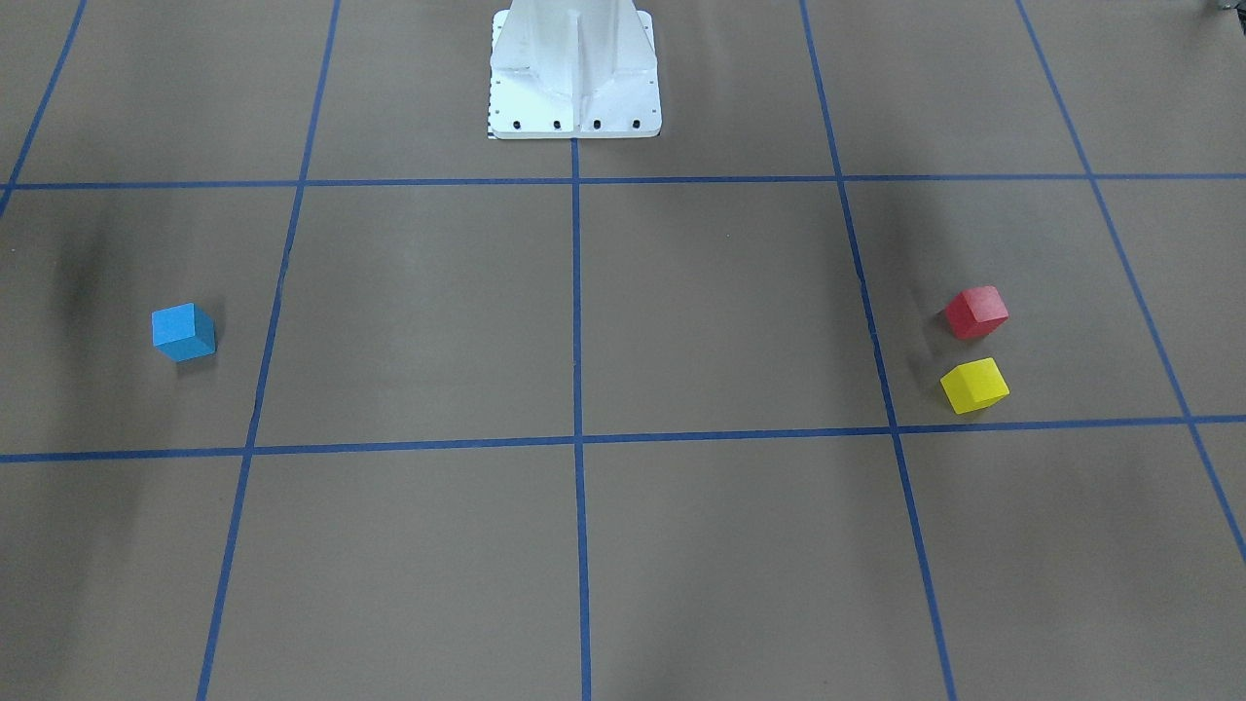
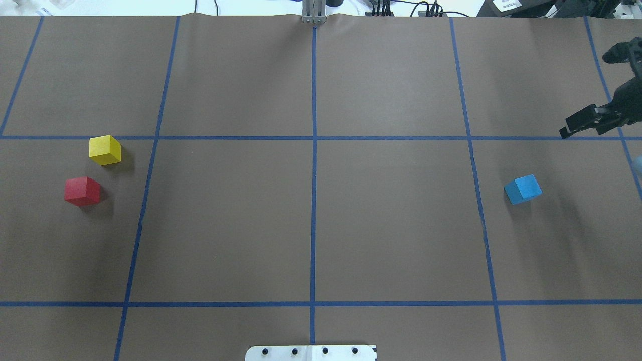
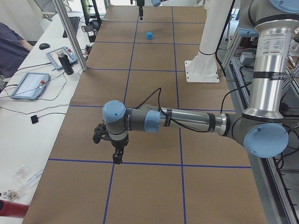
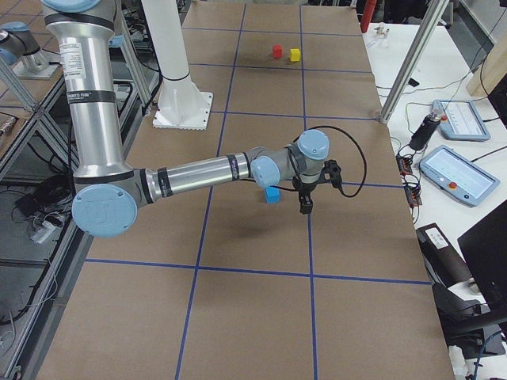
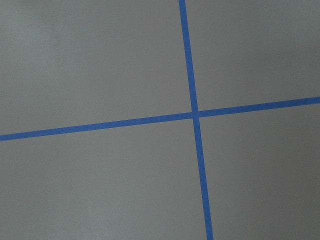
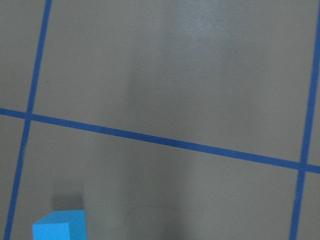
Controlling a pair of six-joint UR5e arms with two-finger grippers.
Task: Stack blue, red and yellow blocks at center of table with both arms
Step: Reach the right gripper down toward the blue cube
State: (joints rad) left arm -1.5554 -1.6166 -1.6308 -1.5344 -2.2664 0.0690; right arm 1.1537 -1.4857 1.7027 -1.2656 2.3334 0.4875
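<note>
The blue block (image 1: pixel 183 331) sits on the brown table on the robot's right side; it also shows in the overhead view (image 2: pixel 523 189) and at the bottom left of the right wrist view (image 6: pixel 59 232). The red block (image 2: pixel 82 191) and the yellow block (image 2: pixel 105 150) sit close together but apart on the robot's left side, also seen from the front as red (image 1: pixel 976 312) and yellow (image 1: pixel 974 385). My right gripper (image 2: pixel 567 131) hovers beyond the blue block near the table's right end; it is open. My left gripper (image 3: pixel 117 157) hangs near the table's left end; it is open.
Blue tape lines divide the table into a grid (image 2: pixel 314 138). The white robot base (image 2: pixel 311 352) stands at the near edge's middle. A metal post (image 2: pixel 314 12) stands at the far edge. Tablets and cables lie on the side desk (image 4: pixel 451 166).
</note>
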